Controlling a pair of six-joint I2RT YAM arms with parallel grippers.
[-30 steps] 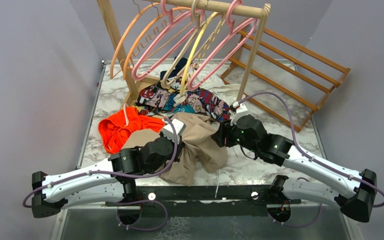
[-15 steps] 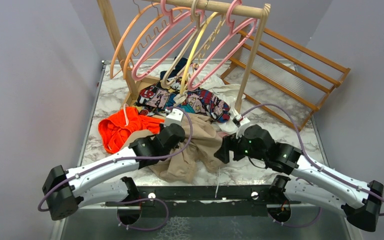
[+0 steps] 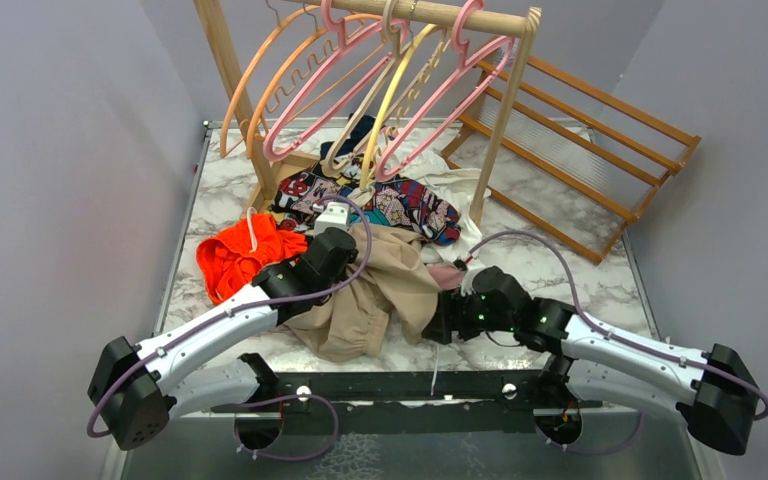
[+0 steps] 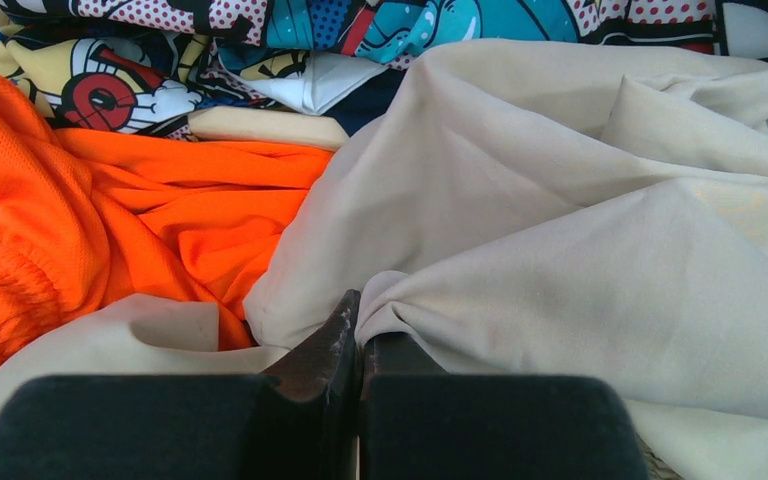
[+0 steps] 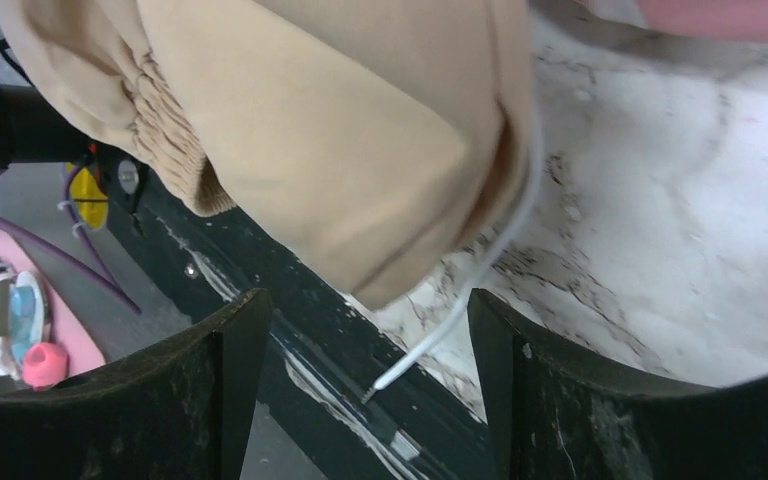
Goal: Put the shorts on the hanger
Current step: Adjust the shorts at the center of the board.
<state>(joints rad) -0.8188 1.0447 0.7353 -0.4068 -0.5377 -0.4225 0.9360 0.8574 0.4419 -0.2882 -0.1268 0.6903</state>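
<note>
The beige shorts [image 3: 385, 290] lie crumpled on the marble table, between the orange garment and my right arm. My left gripper [image 3: 348, 262] is shut on a fold of the shorts [image 4: 560, 250], its fingertips [image 4: 345, 325] pinching the cloth. My right gripper [image 3: 438, 322] is open at the shorts' near right edge and holds nothing. Beyond its fingers [image 5: 235, 380] a thin white cord lies on the table, below the gathered waistband [image 5: 165, 125]. Two pink hangers [image 3: 310, 95] [image 3: 450, 100] hang on the wooden rod, far behind both grippers.
An orange garment [image 3: 240, 255] lies left of the shorts, and a comic-print cloth [image 3: 380, 205] lies behind them. The wooden rack [image 3: 505, 110] also carries orange and yellow hangers. A slatted wooden panel [image 3: 580, 150] leans at the right. The black rail [image 3: 410, 385] edges the table.
My right gripper has opened, let go of the shorts and drawn back toward the near edge. My left arm has pushed away from the base, pulling its fold of the shorts along.
</note>
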